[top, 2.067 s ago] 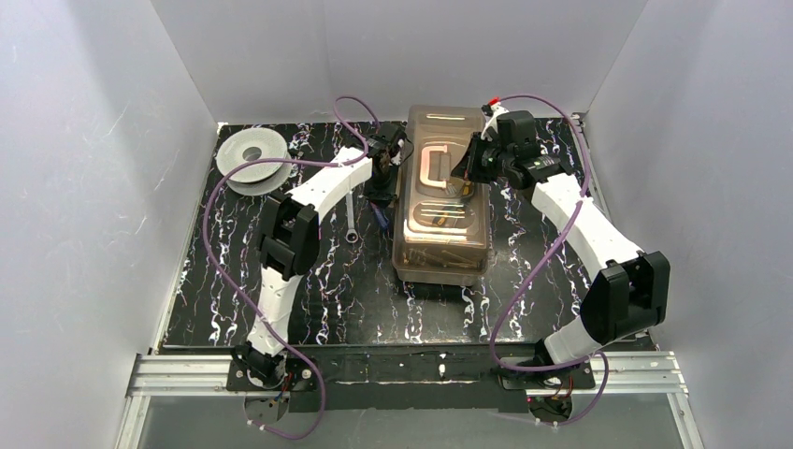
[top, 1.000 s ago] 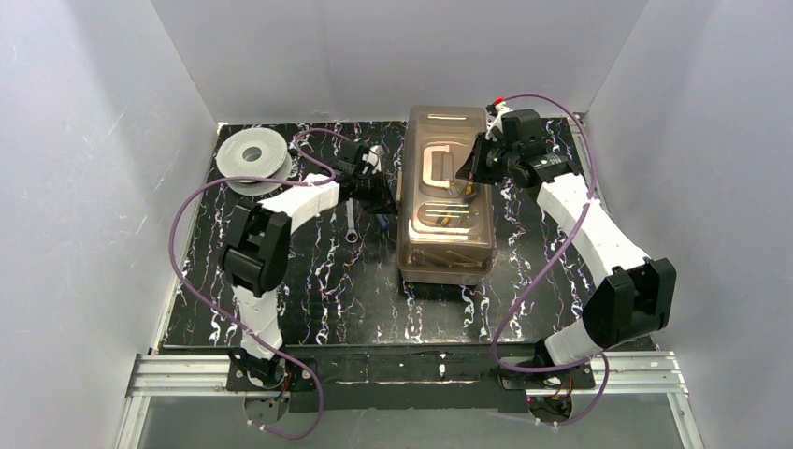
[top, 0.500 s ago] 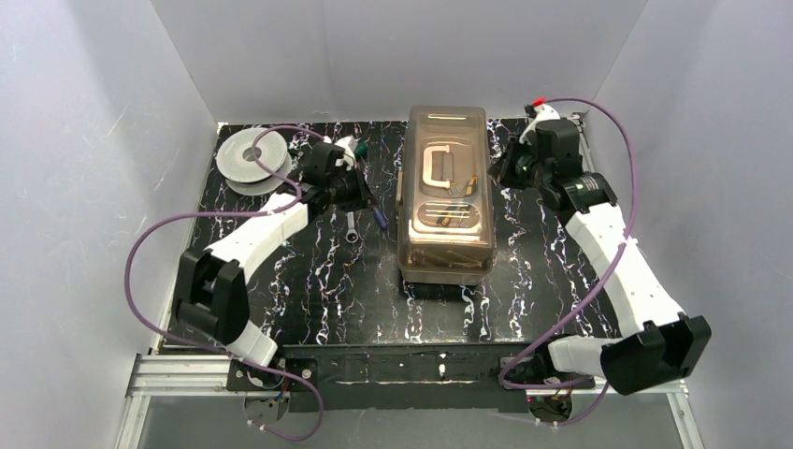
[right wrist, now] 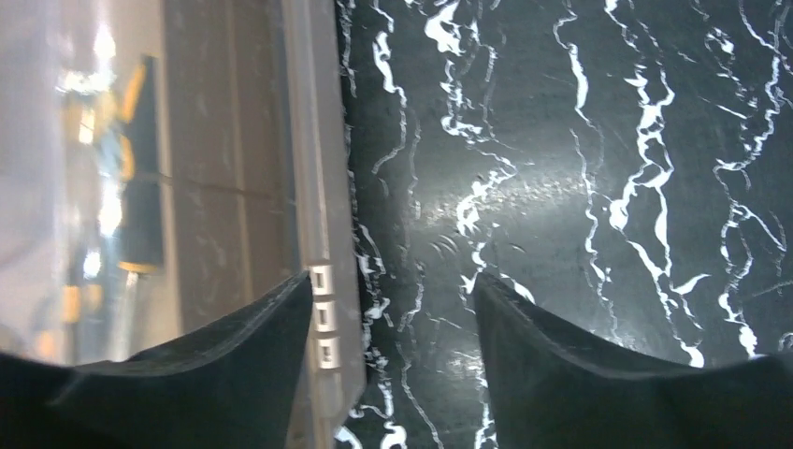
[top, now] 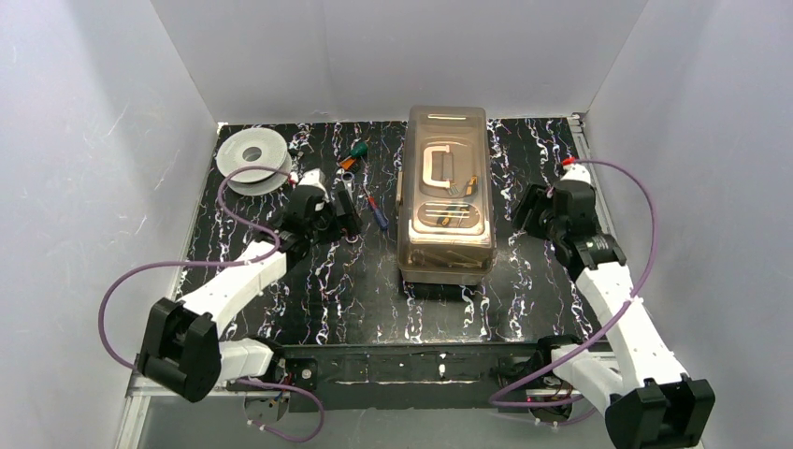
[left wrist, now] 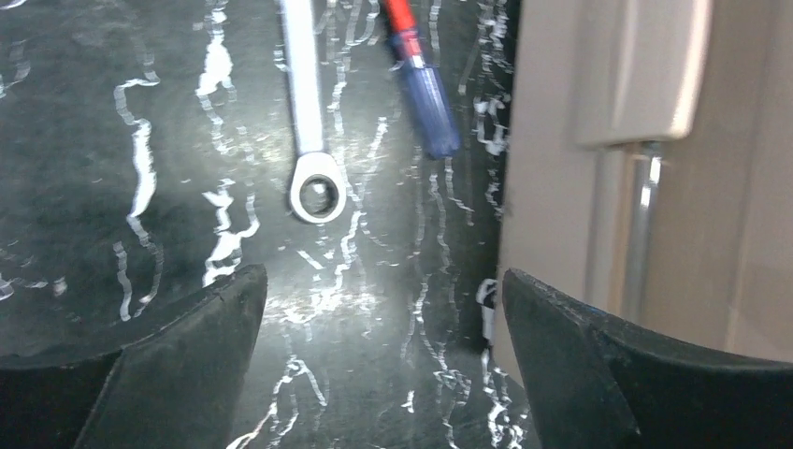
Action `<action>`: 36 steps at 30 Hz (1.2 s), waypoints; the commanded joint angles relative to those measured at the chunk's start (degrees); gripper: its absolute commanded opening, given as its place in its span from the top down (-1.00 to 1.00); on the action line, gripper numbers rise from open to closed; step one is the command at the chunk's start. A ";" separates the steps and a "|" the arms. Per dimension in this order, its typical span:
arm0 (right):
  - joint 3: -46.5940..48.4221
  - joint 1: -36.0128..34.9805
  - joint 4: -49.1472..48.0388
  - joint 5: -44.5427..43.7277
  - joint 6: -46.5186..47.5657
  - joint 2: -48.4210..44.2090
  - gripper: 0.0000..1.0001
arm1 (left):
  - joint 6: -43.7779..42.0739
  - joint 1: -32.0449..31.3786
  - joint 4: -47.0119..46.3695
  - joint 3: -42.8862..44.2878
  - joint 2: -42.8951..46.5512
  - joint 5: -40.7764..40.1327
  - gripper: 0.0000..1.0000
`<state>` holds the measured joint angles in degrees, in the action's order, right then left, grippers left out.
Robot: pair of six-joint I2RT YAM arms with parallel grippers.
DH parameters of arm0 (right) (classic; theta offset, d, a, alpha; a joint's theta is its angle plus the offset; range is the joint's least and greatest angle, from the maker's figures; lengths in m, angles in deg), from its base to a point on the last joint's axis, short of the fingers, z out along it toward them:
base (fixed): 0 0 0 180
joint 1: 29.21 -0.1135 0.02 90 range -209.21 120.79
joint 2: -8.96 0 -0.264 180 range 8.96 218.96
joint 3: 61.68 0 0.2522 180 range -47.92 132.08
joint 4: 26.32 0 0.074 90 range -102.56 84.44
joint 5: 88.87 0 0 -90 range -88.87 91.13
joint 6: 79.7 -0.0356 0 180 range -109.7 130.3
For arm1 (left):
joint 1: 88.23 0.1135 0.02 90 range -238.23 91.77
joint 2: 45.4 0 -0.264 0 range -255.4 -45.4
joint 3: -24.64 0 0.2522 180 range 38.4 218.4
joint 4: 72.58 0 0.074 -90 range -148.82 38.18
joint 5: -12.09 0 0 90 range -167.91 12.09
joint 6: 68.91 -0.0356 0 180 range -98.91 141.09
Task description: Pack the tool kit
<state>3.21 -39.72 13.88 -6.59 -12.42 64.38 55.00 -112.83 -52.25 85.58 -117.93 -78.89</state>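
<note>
The tool kit (top: 447, 192), a tan box with its smoky-brown lid down and a cream handle, stands mid-table. My left gripper (top: 350, 221) hovers open just left of it, over the table. In the left wrist view, the left gripper (left wrist: 382, 276) is empty, with a silver wrench (left wrist: 316, 187) and a red-and-blue screwdriver (left wrist: 428, 89) ahead and the tool kit's wall (left wrist: 655, 187) on the right. My right gripper (top: 524, 211) is open beside the box's right side. In its own view the right gripper (right wrist: 393, 278) holds nothing, with the tool kit's rim (right wrist: 318, 187) by the left finger.
A round grey-white spool (top: 251, 155) lies at the back left. A green-handled screwdriver (top: 356, 150) lies behind the red-and-blue screwdriver (top: 377, 213), left of the box. White walls enclose the black marbled table (top: 309, 299) on three sides.
Both arms have drawn back from the box toward the near edge, and both grippers have gone from shut to open. The box has not moved.
</note>
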 commanded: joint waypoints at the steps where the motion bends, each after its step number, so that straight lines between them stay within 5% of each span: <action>1: -6.98 0.31 -8.94 -4.74 -1.65 -4.89 -0.53 | 0.65 0.08 -3.28 -5.14 7.41 -10.25 -0.97; 5: -14.58 0.31 -19.65 -10.35 -1.45 -8.47 -0.62 | -3.93 0.03 -6.15 -9.07 12.27 -17.06 -0.96; 10: -29.75 0.31 -42.31 -0.06 9.27 -12.23 -0.69 | -17.14 0.00 -17.70 -17.13 15.90 -27.37 -0.96; 15: -32.06 0.44 -45.34 -4.18 14.64 -9.84 -0.68 | -30.28 -0.01 -34.21 -26.57 15.76 -28.26 -0.96; 21: -37.04 0.92 -63.38 -8.98 17.53 -1.36 -0.73 | -38.36 0.08 -49.22 -30.81 11.46 -28.82 -0.96; 24: -40.24 1.06 -75.74 -11.30 19.81 5.84 -0.73 | -40.19 1.64 -55.43 -31.78 7.24 -29.61 -0.97; 26: -38.99 1.27 -75.14 -8.38 22.13 8.55 -0.67 | -40.87 2.55 -57.23 -31.52 4.44 -29.89 -0.96; 29: -38.31 2.69 -78.46 -9.96 23.73 11.76 -0.67 | -39.21 4.08 -51.07 -28.92 4.25 -27.82 -0.96; 32: -42.13 9.61 -94.72 -4.44 17.99 19.98 -0.66 | -37.81 5.18 -51.26 -29.49 3.22 -30.03 -0.96; 33: -42.11 11.26 -96.13 -2.88 18.56 21.45 -0.66 | -37.32 5.48 -52.53 -30.46 2.30 -30.07 -0.96; 35: -38.40 11.78 -83.92 -1.23 17.61 19.17 -0.65 | -35.44 6.43 -53.63 -30.48 -0.25 -30.35 -0.96; 36: -38.23 11.89 -87.76 -1.13 18.23 20.81 -0.62 | -34.78 6.86 -53.52 -30.05 -1.41 -30.46 -0.96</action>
<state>-37.26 -29.33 -66.69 -11.38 6.79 84.16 17.74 -107.50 -103.77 54.89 -115.92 -107.32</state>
